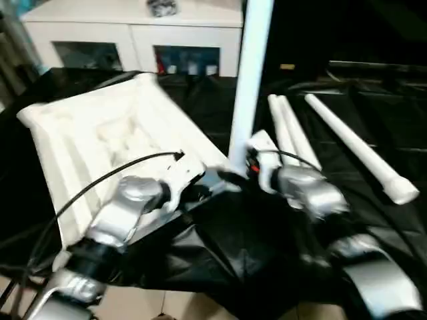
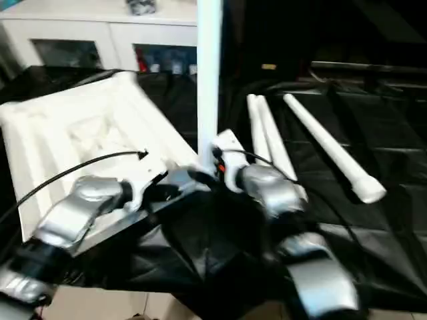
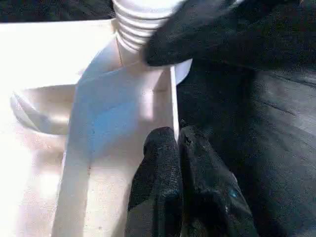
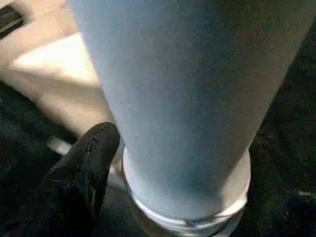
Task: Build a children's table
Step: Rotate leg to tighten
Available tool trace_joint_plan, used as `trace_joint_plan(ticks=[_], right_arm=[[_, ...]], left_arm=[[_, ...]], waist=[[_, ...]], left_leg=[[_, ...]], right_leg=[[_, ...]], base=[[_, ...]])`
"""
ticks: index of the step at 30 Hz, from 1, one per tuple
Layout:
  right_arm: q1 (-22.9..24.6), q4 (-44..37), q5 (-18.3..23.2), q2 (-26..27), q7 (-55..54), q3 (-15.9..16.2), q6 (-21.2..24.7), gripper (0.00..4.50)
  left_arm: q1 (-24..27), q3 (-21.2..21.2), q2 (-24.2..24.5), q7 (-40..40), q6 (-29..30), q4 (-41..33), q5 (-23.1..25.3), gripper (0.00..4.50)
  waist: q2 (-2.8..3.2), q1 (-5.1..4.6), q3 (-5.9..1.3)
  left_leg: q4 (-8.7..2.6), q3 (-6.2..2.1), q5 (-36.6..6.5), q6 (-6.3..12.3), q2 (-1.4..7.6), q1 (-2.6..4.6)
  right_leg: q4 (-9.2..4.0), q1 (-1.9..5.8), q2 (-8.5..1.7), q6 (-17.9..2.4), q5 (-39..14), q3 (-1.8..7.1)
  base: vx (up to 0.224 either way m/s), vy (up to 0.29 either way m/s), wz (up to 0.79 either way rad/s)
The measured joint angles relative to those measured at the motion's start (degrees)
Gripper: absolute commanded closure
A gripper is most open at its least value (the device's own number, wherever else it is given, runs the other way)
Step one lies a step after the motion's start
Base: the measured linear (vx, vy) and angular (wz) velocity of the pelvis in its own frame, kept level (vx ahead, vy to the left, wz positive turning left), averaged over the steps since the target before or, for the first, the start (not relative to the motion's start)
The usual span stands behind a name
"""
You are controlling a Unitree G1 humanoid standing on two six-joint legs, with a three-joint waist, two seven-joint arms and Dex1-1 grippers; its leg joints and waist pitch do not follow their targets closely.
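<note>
The children's table's white tabletop (image 1: 100,133) lies underside up on the left of the black-draped work table. One white leg (image 1: 250,80) stands upright in the tabletop's near right corner socket, and its ribbed end (image 3: 136,29) shows at the socket. My right gripper (image 1: 237,175) is open at the foot of this leg, with a black finger (image 4: 91,158) beside the leg's base (image 4: 187,197). My left gripper (image 3: 170,158) is shut, its fingertips pinching the tabletop's rim (image 3: 163,94) just short of that corner.
Two more white legs (image 1: 290,130) lie side by side right of the upright one, and a third leg (image 1: 360,150) lies farther right. A white cabinet (image 1: 133,33) stands behind the table. The black cloth's front edge (image 1: 220,280) hangs over pale floor.
</note>
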Motion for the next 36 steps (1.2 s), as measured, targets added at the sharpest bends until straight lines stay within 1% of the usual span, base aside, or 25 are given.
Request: trace_joint_plan(ticks=[1, 6, 7, 10, 12, 13, 15, 16, 20, 24, 25, 27, 29, 31, 34, 36], right_arm=[[0.6, -1.5, 0.1, -1.1, 2.2, 0.6, 0.4, 0.69], [2.5, -5.2, 0.4, -3.0, 6.5, 2.1, 1.1, 0.69], [3.0, -6.4, 0.5, -3.1, 7.1, 2.2, 1.6, 0.94], [4.3, -8.7, 0.7, -3.4, 7.8, 2.4, 2.9, 1.07], [4.5, -9.7, 0.8, -3.6, 8.3, 2.8, 3.6, 1.36], [4.8, -10.4, 0.8, -3.6, 8.4, 2.9, 3.9, 1.45], [5.1, -11.2, 0.8, -3.7, 8.3, 3.1, 4.2, 1.48], [5.1, -11.3, 0.8, -3.7, 8.3, 3.2, 4.3, 1.6], [6.1, -12.5, 0.7, -3.6, 8.2, 3.3, 4.6, 1.66], [6.4, -12.8, 0.5, -3.0, 6.9, 3.2, 4.8, 1.67], [6.5, -12.6, 0.4, -2.5, 5.8, 2.9, 4.6, 1.67], [6.1, -9.8, -0.5, 0.4, 0.0, 1.2, 3.4, 1.68], [4.2, -5.2, -0.9, 3.6, -8.3, -0.8, 1.8, 1.69], [1.9, -1.2, -1.0, 6.2, -15.8, -2.9, 1.6, 1.69], [0.0, 2.3, -0.6, 8.8, -23.1, -5.6, 1.6, 1.7], [-0.8, 3.4, -0.6, 9.6, -25.9, -6.5, 1.6, 1.7]], left_arm=[[0.2, 0.0, 0.4, -1.3, -0.4, 0.0, -0.6, 4.5], [0.6, -0.7, 2.7, -5.7, -2.7, 0.0, -1.1, 4.5], [0.6, -1.0, 3.6, -6.8, -3.2, 0.0, -1.3, 4.5], [0.6, -1.2, 4.8, -9.1, -3.5, 0.0, -1.6, 4.5], [0.6, -1.2, 5.3, -10.1, -3.6, 0.0, -1.7, 4.5], [0.6, -1.2, 5.5, -10.6, -3.7, 0.0, -1.7, 4.5], [0.6, -1.2, 5.8, -11.1, -3.7, 0.0, -1.7, 4.5], [0.6, -1.2, 5.8, -11.1, -3.8, 0.0, -1.7, 4.5], [0.7, -1.3, 5.9, -11.5, -3.9, 0.0, -1.7, 4.5], [0.9, -1.1, 5.9, -11.4, -3.9, 0.0, -1.6, 4.5], [1.1, -0.9, 5.8, -10.9, -3.9, 0.1, -1.6, 4.5], [0.8, 0.3, 4.2, -7.7, -3.8, 1.7, -1.0, 4.5], [-0.7, 0.9, 1.7, -3.2, -3.4, 4.1, 0.3, 4.5], [-2.1, 1.5, -1.3, 1.3, -3.3, 6.4, 1.0, 4.5], [-3.6, 1.6, -4.0, 5.4, -2.9, 8.5, 1.7, 4.5], [-4.3, 1.8, -5.2, 7.4, -2.0, 9.1, 1.9, 4.5]], waist=[[0.0, 0.16, 0.0], [0.04, 0.24, 0.02], [0.04, 0.21, 0.02], [0.06, 0.31, 0.03], [0.06, 0.3, 0.03], [0.06, 0.29, 0.03], [0.06, 0.27, 0.03], [0.06, 0.28, 0.03], [0.06, 0.36, 0.03], [0.03, 0.21, 0.02], [0.03, 0.09, 0.02], [-0.02, -0.19, -0.01], [-0.01, -0.74, -0.01], [-0.04, -1.32, 0.0], [-0.05, -1.54, 0.0], [-0.05, -1.48, 0.0]], left_leg=[[0.03, 0.0, 0.0, 0.08, 0.0, -0.04], [0.02, 0.0, 0.0, 0.0, 0.02, 0.01], [0.02, 0.0, 0.0, -0.03, 0.03, 0.01], [0.03, 0.0, 0.0, -0.08, 0.03, 0.01], [0.05, 0.0, -0.1, -0.09, 0.02, 0.01], [0.05, 0.0, -0.1, -0.1, 0.02, 0.01], [0.04, 0.0, -0.1, -0.09, 0.02, 0.02], [0.04, 0.0, -0.1, -0.09, 0.02, 0.02], [0.04, 0.0, -0.1, -0.08, 0.02, 0.02], [0.06, 0.0, 0.0, -0.09, 0.02, 0.06], [0.06, 0.0, 0.0, -0.14, 0.02, 0.11], [0.06, 0.0, 0.0, -0.26, 0.03, 0.32], [0.07, 0.0, 0.0, -0.33, 0.01, 0.41], [0.07, 0.0, 0.0, -0.35, 0.0, 0.41], [0.05, 0.0, 0.0, -0.35, 0.0, 0.42], [0.04, 0.0, 0.0, -0.35, 0.0, 0.41]], right_leg=[[0.0, 0.0, 0.0, 0.0, 0.0, 0.0], [0.06, -0.01, 0.0, 0.0, 0.0, -0.02], [0.06, -0.01, 0.0, 0.0, 0.0, -0.03], [0.06, 0.01, 0.0, 0.0, 0.0, -0.03], [0.05, 0.02, 0.0, 0.0, 0.0, -0.02], [0.05, 0.02, -0.01, 0.0, 0.0, -0.02], [0.06, 0.02, -0.01, 0.0, 0.0, -0.02], [0.07, 0.02, -0.01, 0.0, 0.0, -0.02], [0.05, 0.03, -0.01, 0.0, 0.0, -0.02], [0.1, 0.04, -0.01, 0.0, 0.0, -0.02], [0.14, 0.06, -0.01, 0.0, 0.0, -0.01], [0.21, 0.19, 0.0, 0.0, 0.0, 0.01], [0.24, 0.21, 0.0, 0.0, 0.1, 0.07], [0.2, 0.2, 0.0, 0.0, 0.3, 0.09], [0.16, 0.21, 0.0, 0.0, 0.3, 0.1], [0.16, 0.21, 0.0, 0.0, 0.4, 0.09]], base=[[0.0, 0.0, 0.0], [0.0, 0.0, 0.0], [0.0, 0.0, 0.0], [0.0, 0.0, 0.0], [0.0, 0.0, 0.0], [0.0, 0.0, 0.0], [0.0, 0.0, 0.0], [0.0, 0.0, 0.0], [0.0, 0.0, 0.0], [0.0, 0.0, 0.0], [0.0, 0.0, 0.0], [0.0, 0.0, 0.0], [0.0, 0.0, 0.0], [0.0, 0.0, 0.0], [0.0, 0.0, 0.0], [0.0, 0.0, 0.0]])
